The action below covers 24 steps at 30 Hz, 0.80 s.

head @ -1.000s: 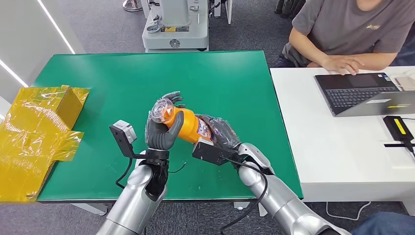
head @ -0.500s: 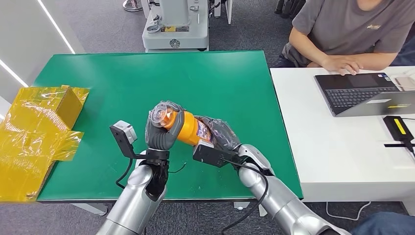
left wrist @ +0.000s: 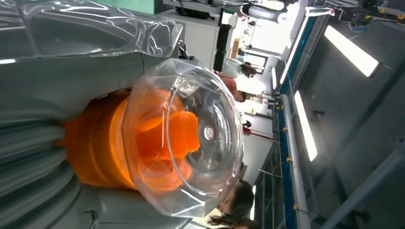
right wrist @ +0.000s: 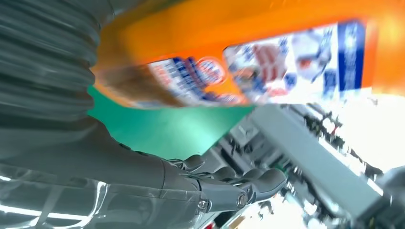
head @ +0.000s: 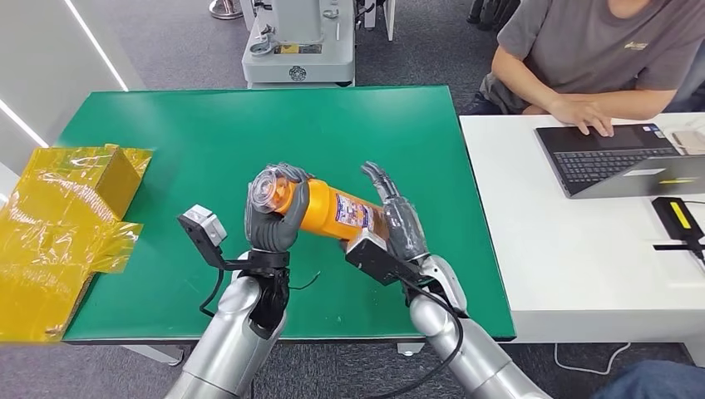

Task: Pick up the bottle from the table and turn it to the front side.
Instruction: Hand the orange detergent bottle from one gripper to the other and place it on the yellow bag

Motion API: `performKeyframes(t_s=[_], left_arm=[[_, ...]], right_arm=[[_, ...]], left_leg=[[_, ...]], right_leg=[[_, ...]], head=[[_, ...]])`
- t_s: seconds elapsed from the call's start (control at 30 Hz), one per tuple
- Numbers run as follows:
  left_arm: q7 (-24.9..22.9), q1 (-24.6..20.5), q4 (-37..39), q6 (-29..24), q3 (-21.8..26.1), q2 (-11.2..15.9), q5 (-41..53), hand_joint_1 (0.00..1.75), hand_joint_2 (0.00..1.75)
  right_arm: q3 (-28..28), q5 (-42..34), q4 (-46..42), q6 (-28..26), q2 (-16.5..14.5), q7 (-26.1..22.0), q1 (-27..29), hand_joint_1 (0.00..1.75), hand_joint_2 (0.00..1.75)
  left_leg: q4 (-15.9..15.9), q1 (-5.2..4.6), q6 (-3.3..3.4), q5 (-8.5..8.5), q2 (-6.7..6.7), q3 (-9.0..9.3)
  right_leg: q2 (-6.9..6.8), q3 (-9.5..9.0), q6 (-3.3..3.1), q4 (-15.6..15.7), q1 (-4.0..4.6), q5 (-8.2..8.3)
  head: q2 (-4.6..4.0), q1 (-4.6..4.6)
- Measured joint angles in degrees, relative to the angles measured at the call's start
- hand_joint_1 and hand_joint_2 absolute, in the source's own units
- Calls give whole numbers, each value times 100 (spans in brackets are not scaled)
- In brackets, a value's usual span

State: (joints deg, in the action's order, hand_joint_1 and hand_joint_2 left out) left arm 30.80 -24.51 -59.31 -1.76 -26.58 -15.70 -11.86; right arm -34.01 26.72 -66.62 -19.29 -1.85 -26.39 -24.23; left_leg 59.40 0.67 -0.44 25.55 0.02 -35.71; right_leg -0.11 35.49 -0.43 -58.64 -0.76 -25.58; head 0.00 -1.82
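Our left robot hand [head: 278, 218] wraps tight around the cap end of the orange bottle [head: 332, 214], so we hold it up above the green desk [head: 208, 141] on its side. That way its label can face up. Our right robot hand [head: 397, 218] is spread flat with nothing in it, by the bottle's other end, having just let go of it. A person [head: 599, 50] types at a laptop [head: 619, 158] nearby.
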Motion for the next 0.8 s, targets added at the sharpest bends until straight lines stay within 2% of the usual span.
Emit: performKeyframes(t_s=[0.17, 0.37, 0.57, 0.8], left_arm=[[-16, 23, -21, -122, 16, 42, -10, 175, 175], [-21, 118, -21, -147, 24, 91, -5, 175, 175], [4, 252, -195, -501, 87, 177, -29, 175, 175], [56, 439, -730, -1099, 468, 457, 287, 175, 175]], right_arm=[[329, -89, -805, -674, 79, -48, 354, 0, 175], [560, -131, -1314, -820, 144, -100, 440, 0, 175], [754, -777, -2172, -1797, 149, -585, 929, 0, 175], [790, -1074, -2914, -1934, 92, -1253, 1765, 0, 175]], left_leg=[[0, -2, 0, 0, 4, 0], [0, -1, 0, -1, 3, 0], [-2, -1, -4, 5, 2, -1], [-5, 2, -7, 10, 2, 0]], right_leg=[[3, 2, 0, 0, -1, 0], [2, 3, 0, -1, -1, 1], [2, 3, -1, -1, -1, -4], [1, 4, -4, -2, 2, -12]], head=[[0, -1], [0, -1], [0, 1], [0, 0]])
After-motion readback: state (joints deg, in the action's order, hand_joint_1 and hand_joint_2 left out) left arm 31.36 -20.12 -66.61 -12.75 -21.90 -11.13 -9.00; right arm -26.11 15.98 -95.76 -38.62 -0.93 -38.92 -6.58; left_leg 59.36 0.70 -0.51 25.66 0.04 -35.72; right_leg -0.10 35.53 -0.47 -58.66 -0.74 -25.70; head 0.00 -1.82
